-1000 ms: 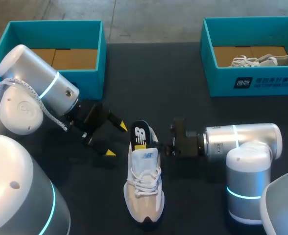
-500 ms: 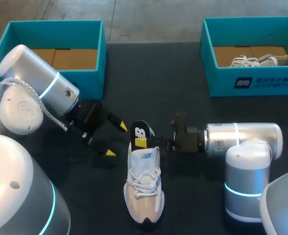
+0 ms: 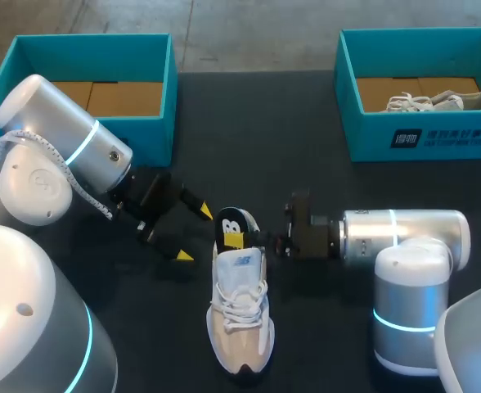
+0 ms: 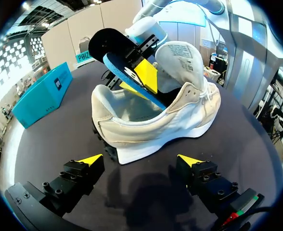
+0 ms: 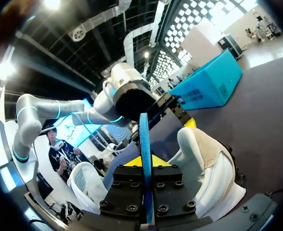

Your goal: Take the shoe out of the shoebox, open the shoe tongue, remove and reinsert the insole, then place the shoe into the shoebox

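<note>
Blue insole (partly out of the shoe) clamped in right claw; left claw spread apart.

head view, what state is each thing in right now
shoe, upright, tongue lifted
insole, partly out of the shoe
right gripper, shut on insole
left gripper, open, empty
left box, open, no shoe inside
right box, open, second shoe inside

left tool spread, right tool clamped
</note>
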You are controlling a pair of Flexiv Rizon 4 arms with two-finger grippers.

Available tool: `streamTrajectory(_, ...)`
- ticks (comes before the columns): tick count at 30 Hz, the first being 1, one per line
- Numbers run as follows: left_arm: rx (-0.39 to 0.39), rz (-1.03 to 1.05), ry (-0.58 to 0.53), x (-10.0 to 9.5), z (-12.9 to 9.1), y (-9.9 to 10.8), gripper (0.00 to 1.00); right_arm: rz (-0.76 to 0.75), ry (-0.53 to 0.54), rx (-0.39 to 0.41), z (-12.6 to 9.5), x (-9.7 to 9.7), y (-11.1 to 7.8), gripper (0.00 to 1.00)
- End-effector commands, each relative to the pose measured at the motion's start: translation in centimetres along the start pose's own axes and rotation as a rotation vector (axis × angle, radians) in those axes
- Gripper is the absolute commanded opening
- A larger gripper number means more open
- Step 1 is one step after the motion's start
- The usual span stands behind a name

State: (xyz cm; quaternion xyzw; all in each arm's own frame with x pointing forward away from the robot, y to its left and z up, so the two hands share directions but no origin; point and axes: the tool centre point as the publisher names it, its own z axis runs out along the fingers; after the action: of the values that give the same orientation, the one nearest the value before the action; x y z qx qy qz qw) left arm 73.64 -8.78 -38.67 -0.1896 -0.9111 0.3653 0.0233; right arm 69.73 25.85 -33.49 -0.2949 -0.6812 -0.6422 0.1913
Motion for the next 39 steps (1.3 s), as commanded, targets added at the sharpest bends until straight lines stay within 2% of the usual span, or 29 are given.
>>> streamTrajectory(1, -0.004, 0.000, 0.000, 0.1, -0.1, -0.1, 1.00, 0.012, 0.003, 0.038, 0.4, -0.1, 0.0, 0.00)
streamTrajectory(19, -0.004, 0.000, 0.000, 0.1, -0.1, -0.1, 1.00, 0.072, 0.010, 0.075, 0.5, 0.5, -3.3, 0.00)
streamTrajectory(28, -0.004, 0.000, 0.000, 0.1, -0.1, -0.1, 1.00, 0.066, 0.000, 0.057, 0.3, 1.0, -3.2, 0.00)
streamTrajectory(29, -0.004, 0.000, 0.000, 0.1, -0.1, -0.1, 1.00, 0.060, -0.003, 0.050, 0.3, 1.0, -3.0, 0.23)
streamTrajectory(30, -0.004, 0.000, 0.000, 0.1, -0.1, -0.1, 1.00, 0.053, -0.006, 0.044, 0.3, 1.0, -2.8, 0.30)
streamTrajectory(34, -0.004, 0.000, 0.000, 0.1, -0.1, -0.1, 1.00, 0.026, -0.014, 0.024, 0.3, 1.1, -2.0, 0.38)
streamTrajectory(39, -0.004, 0.000, 0.000, 0.1, -0.1, -0.1, 1.00, 0.001, -0.009, 0.019, 0.4, 1.1, -1.2, 0.35)
